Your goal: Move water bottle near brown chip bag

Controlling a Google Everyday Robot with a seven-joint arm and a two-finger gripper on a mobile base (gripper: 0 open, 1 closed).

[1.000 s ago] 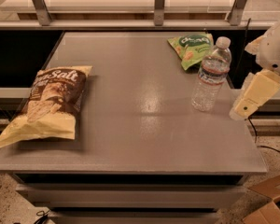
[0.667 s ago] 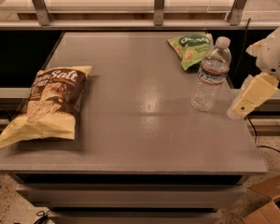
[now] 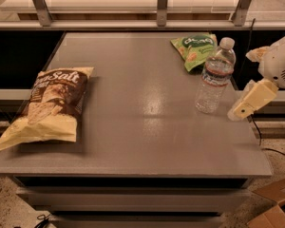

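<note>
The water bottle (image 3: 215, 76) stands upright at the right side of the grey table (image 3: 147, 141); it is clear and ribbed, with a white cap and a red and blue banded label. The brown chip bag (image 3: 50, 106) lies flat at the table's left side, with its dark top and "Salt" lettering toward the back. My gripper (image 3: 249, 80) is off the table's right edge, just right of the bottle and not touching it. It is open and empty. One cream finger (image 3: 249, 100) points down-left toward the bottle's base.
A small green snack bag (image 3: 194, 49) lies at the back right, just behind the bottle. A metal rail with posts (image 3: 161, 6) runs along the far side. Cardboard boxes (image 3: 275, 208) sit on the floor at the lower right.
My gripper has crept a little to the left and down, closer to the bottle. The bottle and both bags have not moved.
</note>
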